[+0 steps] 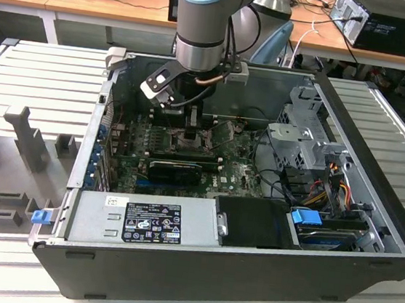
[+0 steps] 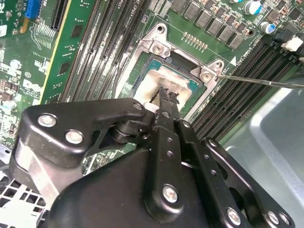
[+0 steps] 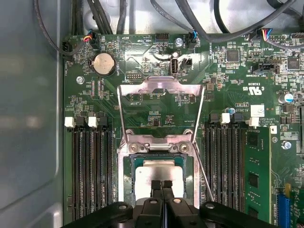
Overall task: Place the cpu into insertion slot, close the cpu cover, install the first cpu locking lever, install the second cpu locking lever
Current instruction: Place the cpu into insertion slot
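One cpu [image 3: 148,172] within insertion slot [image 3: 127,190] rim

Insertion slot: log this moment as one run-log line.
cpu: lying flat in insertion slot | cpu cover: open, hinged back off the slot | gripper: shut, tips at cpu face
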Robot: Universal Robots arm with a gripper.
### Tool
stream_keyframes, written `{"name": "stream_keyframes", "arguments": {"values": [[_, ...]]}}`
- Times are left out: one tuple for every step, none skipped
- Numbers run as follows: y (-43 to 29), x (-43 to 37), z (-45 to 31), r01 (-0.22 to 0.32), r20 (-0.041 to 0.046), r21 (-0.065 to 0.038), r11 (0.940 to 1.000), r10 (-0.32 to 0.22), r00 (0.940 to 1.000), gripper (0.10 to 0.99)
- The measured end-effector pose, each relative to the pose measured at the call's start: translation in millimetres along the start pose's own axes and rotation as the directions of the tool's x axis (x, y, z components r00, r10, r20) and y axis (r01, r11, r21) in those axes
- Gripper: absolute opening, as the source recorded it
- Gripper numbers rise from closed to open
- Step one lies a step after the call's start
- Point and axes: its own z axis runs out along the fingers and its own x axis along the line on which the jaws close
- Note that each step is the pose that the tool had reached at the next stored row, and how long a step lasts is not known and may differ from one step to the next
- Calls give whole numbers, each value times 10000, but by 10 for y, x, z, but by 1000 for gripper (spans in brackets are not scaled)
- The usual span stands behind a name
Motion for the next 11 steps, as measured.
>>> {"name": "stream_keyframes", "arguments": {"values": [[0,0,-7,0,2,1,10000,0,10000,106],[1,0,-13,0,1,1,10000,0,10000,106],[1,0,-18,0,2,1,10000,0,10000,106],[1,0,-24,0,2,1,10000,0,10000,106],[1,0,-30,0,2,1,10000,0,10000,106],[2,0,-36,0,3,1,10000,0,10000,106],[2,1,-41,0,3,1,10000,0,10000,106],[2,1,-44,0,3,0,10000,0,10000,106],[2,1,-47,1,2,0,10000,-1,10000,106],[2,1,-49,0,1,0,10000,0,10000,106],[3,1,-53,0,3,0,10000,0,10000,106]]}}
